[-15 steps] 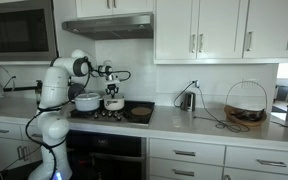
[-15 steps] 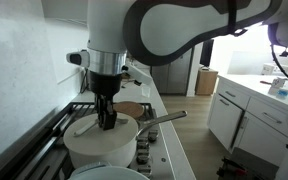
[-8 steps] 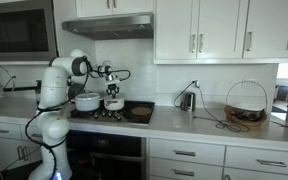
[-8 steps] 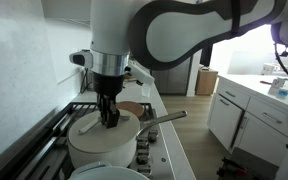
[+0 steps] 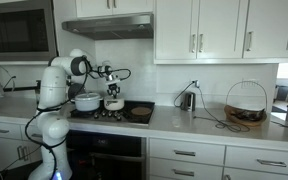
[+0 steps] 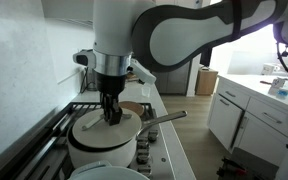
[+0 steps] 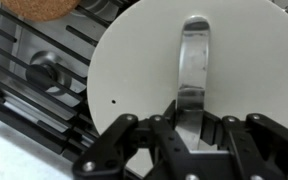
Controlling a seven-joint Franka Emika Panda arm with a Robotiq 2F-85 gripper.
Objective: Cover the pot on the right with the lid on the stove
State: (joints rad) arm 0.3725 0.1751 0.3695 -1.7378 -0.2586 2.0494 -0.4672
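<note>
If the lid (image 6: 92, 128) is sitting off-centre on the pot (image 6: 104, 152), a release could be tipping it off the rim onto the stove grate (image 7: 24, 75), and extra downward pressure could be sliding the pot sideways. Whether the lid is fully seated cannot be told. The arm is reaching straight down from above, with the gripper (image 7: 189, 120) pointing vertically and its jaws pinching the lid's metal strap handle (image 7: 194, 50) at the centre

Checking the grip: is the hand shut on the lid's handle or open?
Shut: in the wrist view the hand clamps both sides of the lid's handle.
</note>
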